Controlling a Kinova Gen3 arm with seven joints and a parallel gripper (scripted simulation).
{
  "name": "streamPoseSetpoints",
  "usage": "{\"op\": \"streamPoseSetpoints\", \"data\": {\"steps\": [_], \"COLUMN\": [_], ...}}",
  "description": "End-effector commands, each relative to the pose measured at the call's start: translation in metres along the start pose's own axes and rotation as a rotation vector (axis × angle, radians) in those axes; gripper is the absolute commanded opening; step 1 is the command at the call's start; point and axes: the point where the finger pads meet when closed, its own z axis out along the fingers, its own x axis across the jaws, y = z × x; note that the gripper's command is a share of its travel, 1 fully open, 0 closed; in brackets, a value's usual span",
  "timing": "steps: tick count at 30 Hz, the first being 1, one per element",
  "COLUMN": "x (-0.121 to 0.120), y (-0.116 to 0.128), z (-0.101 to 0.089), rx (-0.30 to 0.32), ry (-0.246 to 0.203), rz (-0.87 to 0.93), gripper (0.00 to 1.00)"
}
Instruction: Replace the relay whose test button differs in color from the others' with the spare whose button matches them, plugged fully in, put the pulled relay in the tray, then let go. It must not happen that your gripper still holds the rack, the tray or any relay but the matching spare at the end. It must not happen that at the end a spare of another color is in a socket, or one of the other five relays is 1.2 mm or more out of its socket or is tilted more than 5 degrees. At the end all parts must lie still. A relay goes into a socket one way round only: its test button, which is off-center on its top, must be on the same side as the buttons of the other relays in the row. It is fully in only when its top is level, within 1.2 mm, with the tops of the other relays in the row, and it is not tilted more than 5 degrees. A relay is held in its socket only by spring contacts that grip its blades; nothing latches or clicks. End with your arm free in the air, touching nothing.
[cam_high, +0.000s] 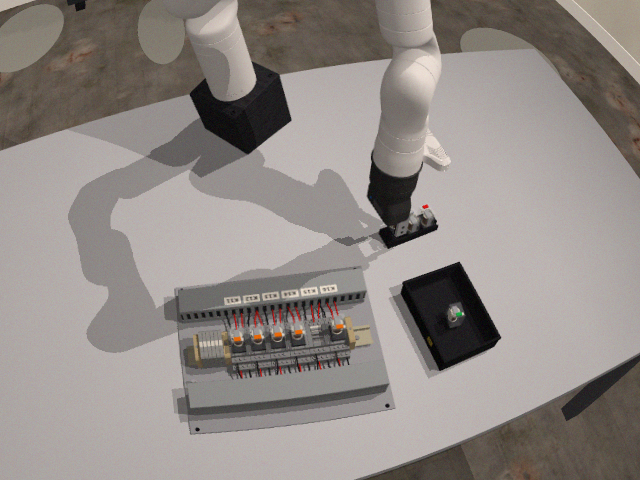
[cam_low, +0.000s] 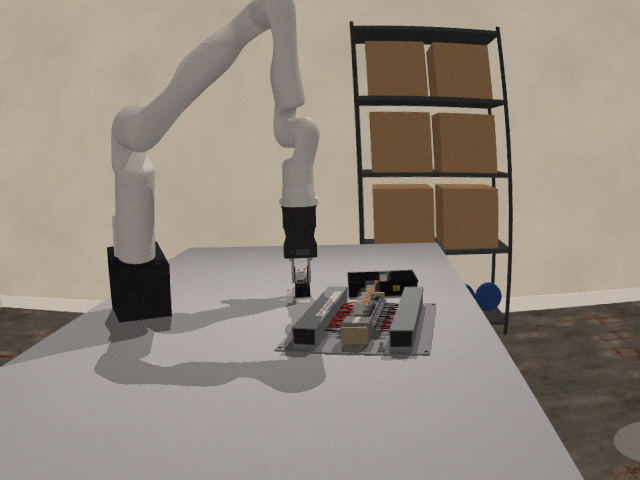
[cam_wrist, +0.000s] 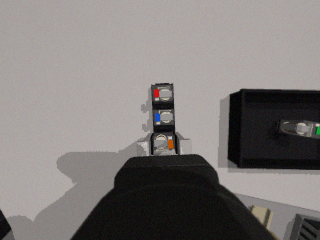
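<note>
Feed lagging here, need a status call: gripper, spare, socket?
Gripper shut on orange-button spare, in the spare holder. Green-button relay in tray. Fifth socket empty, nothing blocking.

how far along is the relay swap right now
Done: the green-button relay lies in the tray, and one socket in the row is bare. In hand: the gripper is shut on the orange-button spare in the spare holder. Left: carry it over, plug it in level, let go.
</note>
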Motion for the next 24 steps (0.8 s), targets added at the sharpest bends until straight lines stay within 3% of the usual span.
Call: {"op": "streamPoseSetpoints", "data": {"steps": [1, 24], "x": [0.002, 0.000], "y": [-0.002, 0.000], "z": [-0.005, -0.027], "rx": [0.007, 0.004], "ry": [0.007, 0.004], "rz": [0.000, 0.000], "gripper": [0.00, 0.00]}}
